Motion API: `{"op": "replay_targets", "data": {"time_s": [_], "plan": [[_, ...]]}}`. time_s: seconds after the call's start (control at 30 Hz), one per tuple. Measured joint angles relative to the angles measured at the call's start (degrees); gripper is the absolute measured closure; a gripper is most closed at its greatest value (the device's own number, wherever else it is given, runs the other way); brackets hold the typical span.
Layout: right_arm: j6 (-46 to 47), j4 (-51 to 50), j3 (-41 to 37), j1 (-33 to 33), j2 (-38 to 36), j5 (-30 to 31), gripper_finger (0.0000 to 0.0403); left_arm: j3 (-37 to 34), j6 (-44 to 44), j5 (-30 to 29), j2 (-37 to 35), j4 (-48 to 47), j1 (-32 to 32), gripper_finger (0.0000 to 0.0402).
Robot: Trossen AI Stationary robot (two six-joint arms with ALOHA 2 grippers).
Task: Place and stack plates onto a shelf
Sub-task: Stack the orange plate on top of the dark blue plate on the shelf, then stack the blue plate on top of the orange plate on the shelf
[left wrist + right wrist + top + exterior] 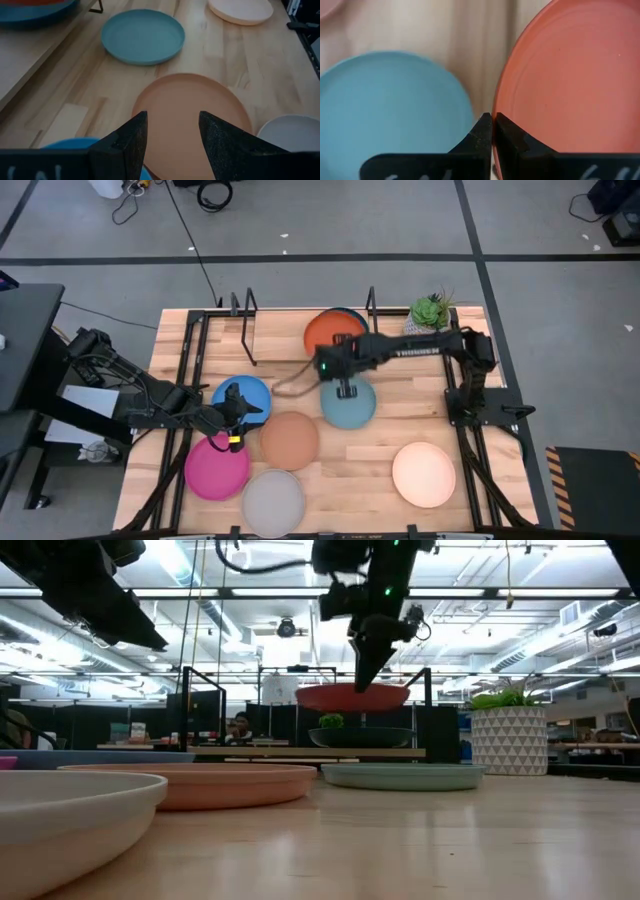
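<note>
- Right end effector pinched nearly closed on the rim of the round matte orange plate; in the right wrist view the fingertips meet at the plate's edge, so an edge grip.
- Orange plate is over the dark teal round plate on the low light-wood shelf with thin black uprights. In the low view it hangs level and clear above the teal one, not yet touching. Probably kept flat so it nests on release.
- Judged step: lowering the second plate onto the shelf stack; most of the task is left.
- Left end effector waits over the near edge of the round blue plate, fingers parted partway, holding nothing. It points toward the tan round plate, likely the next pick.
- Left on the light-wood bench: pale blue round plate just below the right end effector, pink, grey and cream plates spread apart, each with a free rim to grab.
- White patterned pot with a green plant sits just beside the shelf's right end; a risk if the arm swings wide.
</note>
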Motion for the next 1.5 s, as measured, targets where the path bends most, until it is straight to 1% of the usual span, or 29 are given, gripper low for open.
{"op": "replay_targets", "data": {"time_s": [0.17, 0.3, 0.4, 0.53, 0.63, 0.77, 0.87, 1.0, 1.2, 1.27, 1.43, 1.5], "plan": [[-0.3, 2.2, 0.0, -5.3, 0.3, -1.9, 0.0386, 0.0, 0.0, 0.0, 0.0, -0.3, 0.0, 0.0217], [-0.5, 4.7, -1.3, -8.7, 0.3, -5.9, 0.0386, 0.0, 0.0, 0.0, 0.0, -0.9, 0.0, 0.0217], [-1.0, 6.3, -3.7, -10.4, 0.3, -8.4, 0.0386, 0.0, -0.2, 0.0, 0.0, -0.9, 0.0, 0.0217], [-1.9, 9.3, -6.7, -11.2, 0.4, -8.5, 0.0383, 0.0, -0.4, 0.0, 0.0, -0.9, 0.0, 0.0217], [-1.9, 10.5, -7.7, -11.1, 0.4, -8.5, 0.0369, 0.0, -0.4, 0.0, 0.0, -0.8, 0.0, 0.0217], [-2.3, 10.8, -7.9, -11.1, 0.4, -8.5, 0.0338, 0.0, -0.5, 0.0, 0.0, -0.8, 0.0, 0.0217], [-2.8, 9.2, -7.1, -11.1, 0.2, -7.5, 0.0319, 0.0, -0.5, 0.0, 0.0, -0.9, 0.0, 0.0217], [-2.8, 7.7, -5.4, -10.2, -1.3, -5.2, 0.0305, 0.0, -1.7, 0.1, 0.0, -2.4, 0.0, 0.0217], [-2.4, 7.6, -5.5, -6.1, -2.0, -5.2, 0.0304, 0.0, -10.8, 1.0, 0.0, -9.2, 0.0, 0.0217], [-1.9, 8.1, -5.5, -4.2, -2.0, -5.2, 0.0304, 0.0, -13.5, 2.5, 0.0, -10.4, 0.0, 0.0217], [-0.5, 11.0, -5.6, 1.2, -2.0, -4.5, 0.0304, 0.0, -17.9, 8.8, 0.2, -14.2, 0.0, 0.0217], [-1.3, 14.3, -6.4, 3.5, -2.0, -4.4, 0.0304, 0.0, -20.0, 10.3, 1.1, -15.4, 0.0, 0.0217]]}}
